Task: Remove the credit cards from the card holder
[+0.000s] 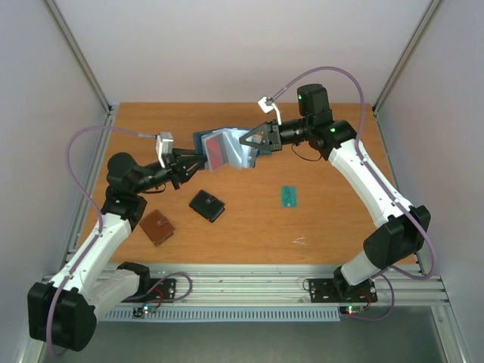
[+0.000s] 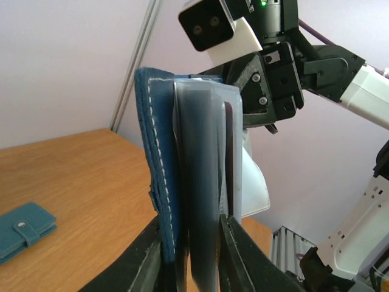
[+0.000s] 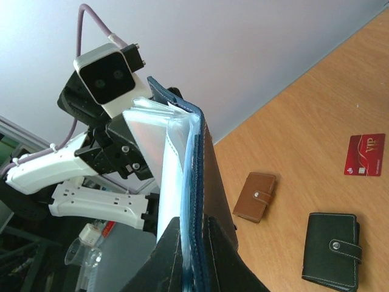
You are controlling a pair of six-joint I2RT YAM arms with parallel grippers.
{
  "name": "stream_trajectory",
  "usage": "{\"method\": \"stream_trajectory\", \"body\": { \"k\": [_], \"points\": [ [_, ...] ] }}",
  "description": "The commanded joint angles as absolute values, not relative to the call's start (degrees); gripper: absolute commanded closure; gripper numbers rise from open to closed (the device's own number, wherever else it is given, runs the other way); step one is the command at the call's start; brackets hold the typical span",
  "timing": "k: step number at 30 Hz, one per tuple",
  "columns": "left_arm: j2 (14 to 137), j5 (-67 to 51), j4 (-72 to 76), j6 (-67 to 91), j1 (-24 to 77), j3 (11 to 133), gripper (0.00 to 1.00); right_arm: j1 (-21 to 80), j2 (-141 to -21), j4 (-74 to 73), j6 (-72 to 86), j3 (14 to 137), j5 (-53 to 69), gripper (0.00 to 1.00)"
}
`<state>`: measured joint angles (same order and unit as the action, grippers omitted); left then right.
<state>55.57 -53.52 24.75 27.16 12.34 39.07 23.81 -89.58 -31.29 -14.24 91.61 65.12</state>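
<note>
Card holder [image 1: 231, 147] aloft at upper centre, above counter [image 1: 333, 227], spanned between left pincer [image 2: 196, 249] and right pincer [image 3: 194, 243], only the right clamped on it. Probably light and floppy, clear pockets slick; best pinched at stiffer stitched cover, leaving pockets free to fan.

I read this as a robotics lab cell. A bare wooden table [image 1: 333, 227] is boxed in by plain pale panels [image 1: 242, 45]. Aluminium profile rails [image 1: 249, 287] cross the bottom of the frame, carrying both arm bases [image 1: 151, 291]. Purple cabling [image 1: 106, 128] loops at left.
</note>
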Motion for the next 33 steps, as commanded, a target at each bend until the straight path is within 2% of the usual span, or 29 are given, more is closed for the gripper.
{"method": "stream_trajectory", "body": {
  "k": [1, 4, 7, 11, 21, 22, 26, 29, 30, 33],
  "points": [
    [56.2, -52.8, 24.7, 25.5, 13.4, 40.7, 0.78, 24.4, -88.0, -29.1, -13.6, 92.2, 66.5, 0.99],
    [56.2, -52.1, 24.8, 25.7, 13.5, 40.7, 0.75, 24.4, -88.0, -29.4, -13.7, 92.4, 66.4, 0.99],
    [56.3, -53.7, 24.9, 25.3, 13.5, 40.8, 0.63, 24.4, -88.0, -30.0, -14.0, 92.3, 65.5, 0.99],
    [56.1, -57.4, 27.0, 25.9, 13.5, 40.6, 0.53, 24.4, -88.0, -30.3, -14.5, 92.3, 64.9, 0.99],
    [56.2, -61.0, 29.6, 27.1, 13.5, 41.0, 0.54, 24.5, -88.3, -32.3, -15.6, 93.1, 64.8, 0.99],
    [56.2, -61.1, 29.8, 27.2, 13.5, 41.0, 0.56, 24.4, -88.3, -32.5, -15.7, 93.2, 64.9, 0.99],
    [56.2, -61.2, 30.3, 26.7, 13.5, 41.2, 0.84, 24.4, -88.4, -32.6, -15.7, 93.3, 65.4, 0.99],
    [56.3, -60.9, 30.3, 26.7, 13.5, 41.2, 0.96, 24.5, -88.4, -32.7, -15.8, 93.3, 65.5, 0.99],
    [56.3, -60.3, 30.1, 26.8, 13.5, 41.2, 0.99, 24.4, -88.6, -32.6, -15.6, 93.4, 65.7, 0.99],
    [56.6, -57.2, 27.6, 26.7, 13.6, 41.6, 1.00, 24.5, -89.1, -32.5, -15.1, 93.5, 65.2, 0.99]
  ]
}}
